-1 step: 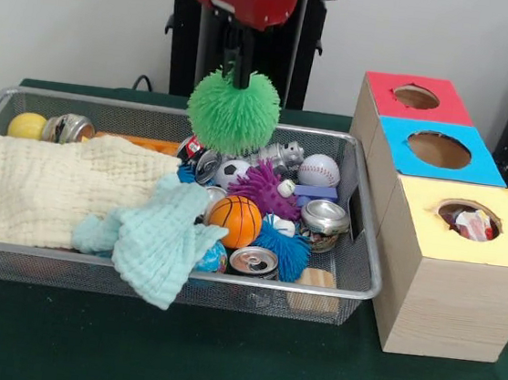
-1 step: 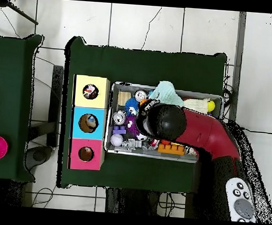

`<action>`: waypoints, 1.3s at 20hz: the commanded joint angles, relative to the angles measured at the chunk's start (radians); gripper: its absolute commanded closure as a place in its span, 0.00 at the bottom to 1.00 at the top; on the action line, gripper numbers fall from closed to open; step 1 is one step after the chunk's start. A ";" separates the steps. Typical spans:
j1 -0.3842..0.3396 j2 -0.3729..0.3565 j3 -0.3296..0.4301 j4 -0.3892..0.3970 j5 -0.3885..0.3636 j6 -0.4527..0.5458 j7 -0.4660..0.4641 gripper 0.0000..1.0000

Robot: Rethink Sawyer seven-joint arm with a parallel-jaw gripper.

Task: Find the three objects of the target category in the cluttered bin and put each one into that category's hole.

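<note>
A green spiky rubber ball [image 1: 234,111] hangs above the back middle of the wire bin [image 1: 180,273], with my gripper [image 1: 237,71] shut on its top. Below it in the bin lie a purple spiky ball [image 1: 263,187] and a blue spiky ball [image 1: 286,249]. To the right of the bin stand three boxes in a row, with a red-topped hole [image 1: 416,97], a blue-topped hole [image 1: 439,149] and a yellow-topped hole [image 1: 468,220] that has something inside. In the overhead view my arm [image 2: 166,123] covers the gripper and the ball.
A cream cloth [image 1: 61,188] and a mint cloth [image 1: 161,239] cover the bin's left half. A basketball [image 1: 235,220], soccer ball [image 1: 231,171], baseball [image 1: 319,170], several cans [image 1: 253,261] and a wooden block [image 1: 313,290] crowd the right half. A button panel is built into the arm.
</note>
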 commanded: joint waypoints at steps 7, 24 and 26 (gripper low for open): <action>0.002 0.101 0.093 0.047 -0.073 -0.138 -0.053 1.00; -0.112 0.141 0.187 0.107 -0.155 -0.222 -0.128 1.00; -0.112 0.132 0.185 0.119 -0.158 -0.232 -0.103 1.00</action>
